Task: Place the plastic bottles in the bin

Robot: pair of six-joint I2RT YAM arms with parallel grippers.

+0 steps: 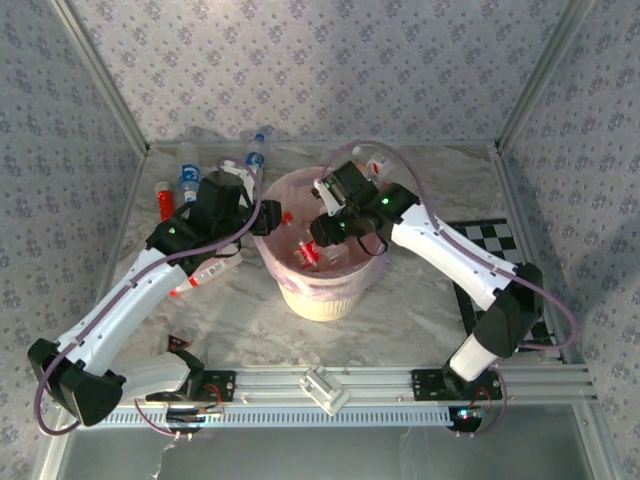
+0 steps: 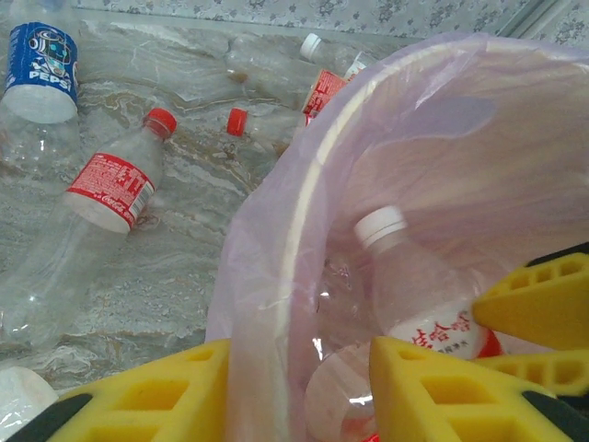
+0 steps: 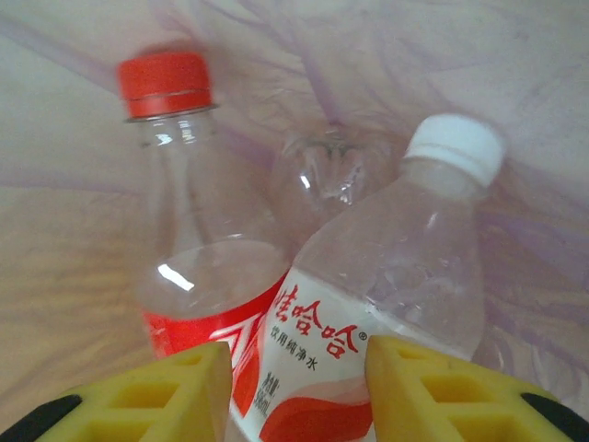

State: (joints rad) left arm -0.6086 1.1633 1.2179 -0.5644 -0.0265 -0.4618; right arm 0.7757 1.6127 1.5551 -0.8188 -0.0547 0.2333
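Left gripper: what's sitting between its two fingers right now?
The bin's rim, draped in pink liner, runs between the left gripper's fingers in the left wrist view; a white-capped bottle lies inside.

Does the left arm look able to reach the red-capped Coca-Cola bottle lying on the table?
Probably yes: the Coca-Cola bottle lies on open table just beside the left gripper, nothing between them.

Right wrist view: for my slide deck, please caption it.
Right gripper over a white-capped bottle and a red-capped bottle inside the pink-lined bin.
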